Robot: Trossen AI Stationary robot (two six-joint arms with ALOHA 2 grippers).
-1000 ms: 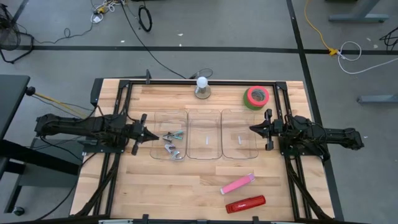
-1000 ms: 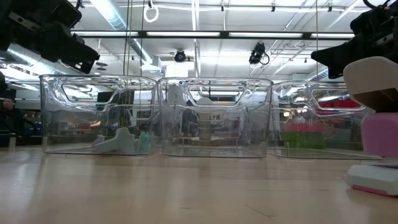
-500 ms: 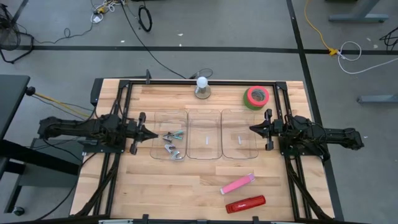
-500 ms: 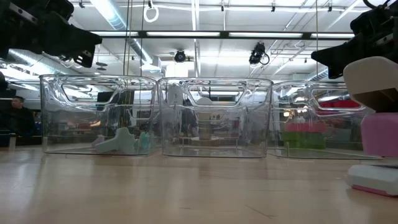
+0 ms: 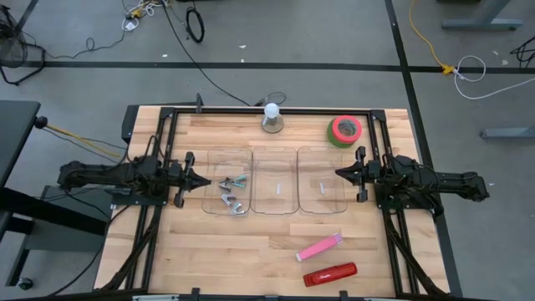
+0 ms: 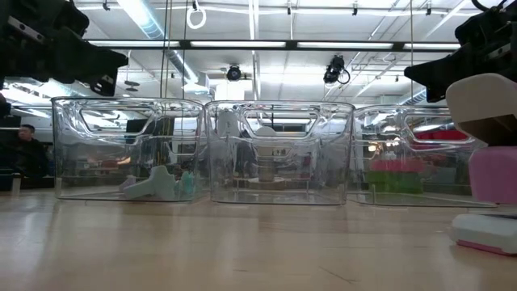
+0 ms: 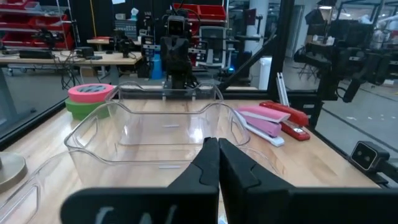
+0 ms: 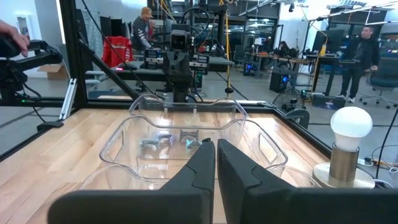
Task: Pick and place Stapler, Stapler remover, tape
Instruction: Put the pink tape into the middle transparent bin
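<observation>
Three clear bins stand in a row at mid-table: left [image 5: 227, 192], middle [image 5: 275, 191], right [image 5: 323, 191]. Staple removers [image 5: 231, 194] lie on the left bin's floor. The green tape roll [image 5: 344, 130] with a red-pink roll on top lies flat at the far right. A pink stapler [image 5: 318, 247] and a red stapler [image 5: 329, 274] lie near the front edge. My left gripper [image 5: 206, 182] is shut and empty, left of the left bin. My right gripper [image 5: 338, 174] is shut and empty, right of the right bin.
A white bulb on a round grey base [image 5: 272, 117] stands at the far edge, behind the middle bin. Black rails [image 5: 267, 110] frame the table. People show in the room beyond. Bare wood lies in front of the bins, at the near left.
My left gripper has turned a little in place, left of the left bin, staying shut. The staple removers lie still in the bin.
</observation>
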